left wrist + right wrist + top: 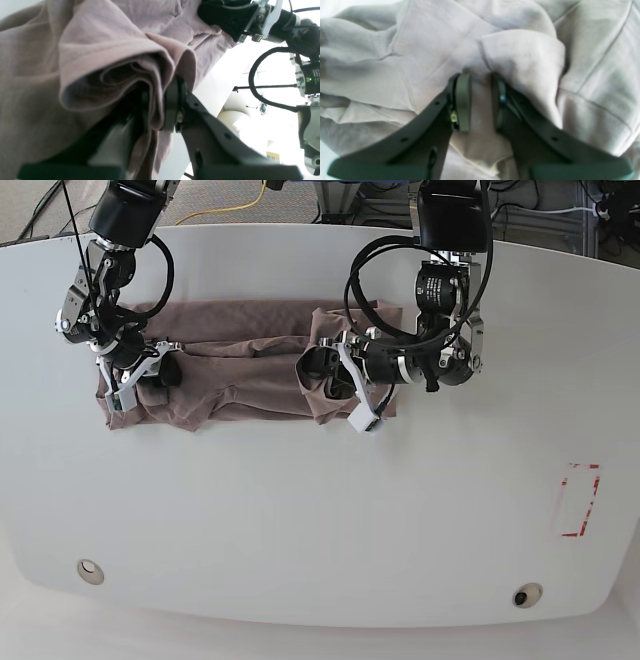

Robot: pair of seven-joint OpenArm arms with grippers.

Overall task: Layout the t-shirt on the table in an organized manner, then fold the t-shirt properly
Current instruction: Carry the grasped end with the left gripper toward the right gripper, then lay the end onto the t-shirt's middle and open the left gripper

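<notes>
The mauve-brown t-shirt lies bunched in a long band across the far half of the white table. At the band's right end my left gripper is shut on a thick fold. In the left wrist view, layers of the t-shirt are squeezed in the left gripper, and one finger is mostly hidden by fabric. My right gripper holds the band's left end. In the right wrist view the right gripper is pinched on a ridge of the t-shirt.
A red dashed rectangle marks the table at the right. Two small round holes sit near the front edge. Cables hang from both arms above the cloth. The other arm shows in the left wrist view's upper right.
</notes>
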